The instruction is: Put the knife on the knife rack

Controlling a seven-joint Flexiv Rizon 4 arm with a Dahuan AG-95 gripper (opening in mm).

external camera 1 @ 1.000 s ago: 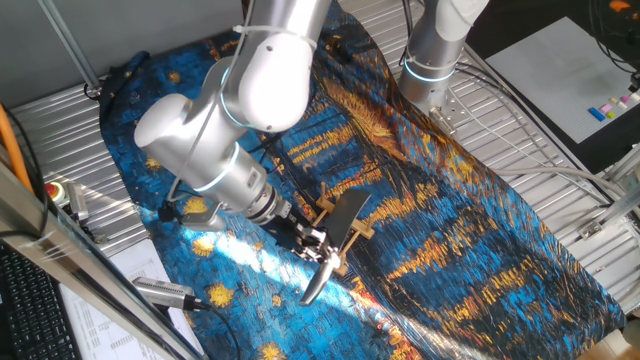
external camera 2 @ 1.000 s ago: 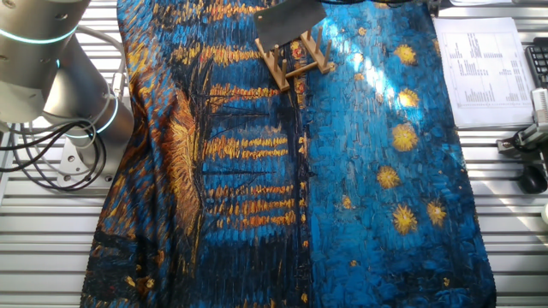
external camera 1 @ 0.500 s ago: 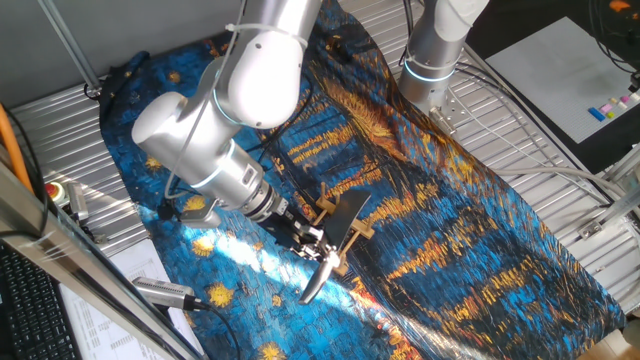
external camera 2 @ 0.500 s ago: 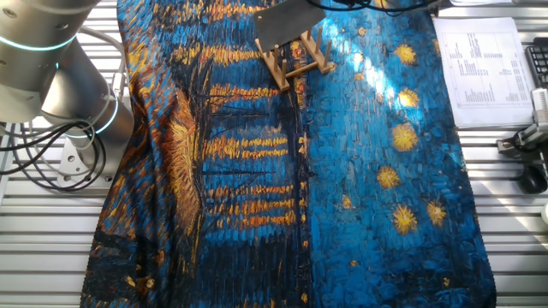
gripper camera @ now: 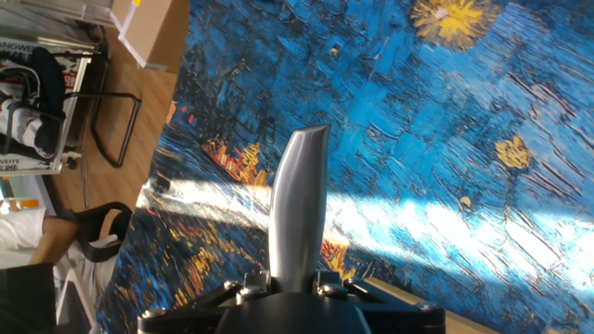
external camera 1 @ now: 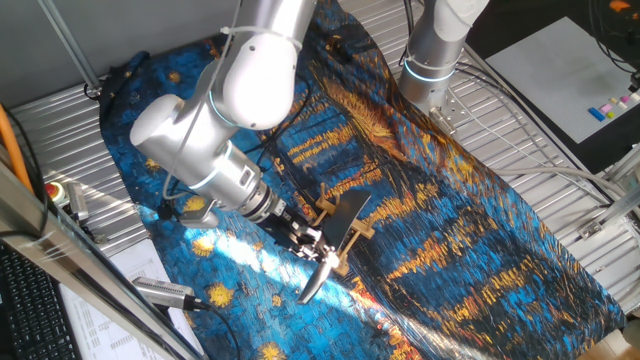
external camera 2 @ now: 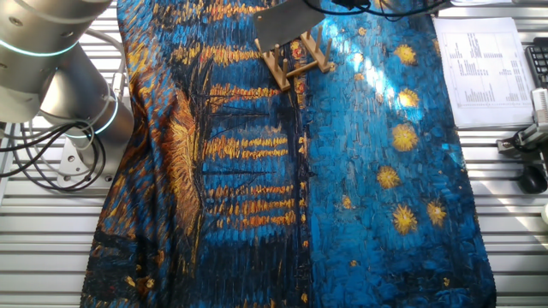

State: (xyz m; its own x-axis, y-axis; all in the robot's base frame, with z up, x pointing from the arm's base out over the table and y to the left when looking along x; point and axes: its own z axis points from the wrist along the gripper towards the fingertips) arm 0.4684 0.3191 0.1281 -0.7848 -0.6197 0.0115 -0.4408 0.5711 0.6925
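The knife [external camera 1: 347, 214] is a cleaver whose dull-grey blade stands on edge in the slots of the light-brown wooden knife rack [external camera 1: 364, 232], on the starry blue cloth. Its silvery handle sticks out towards the front left. My gripper [external camera 1: 310, 241] is at the handle close to the blade. In the hand view the handle [gripper camera: 297, 199] runs up between my fingers [gripper camera: 252, 278], and my gripper [gripper camera: 292, 280] is shut on it. The other fixed view shows the blade [external camera 2: 287, 21] over the rack [external camera 2: 296, 62] at the top edge; my gripper is out of that view.
A second arm's base [external camera 1: 430, 70] stands at the far side of the cloth [external camera 1: 450, 220]. A red stop button [external camera 1: 55, 190] and papers [external camera 2: 484, 73] lie on the metal table beside the cloth. A mouse [external camera 2: 535, 178] lies at the right edge.
My arm's upper links have shifted slightly to the left. The knife and the rack stand as before.
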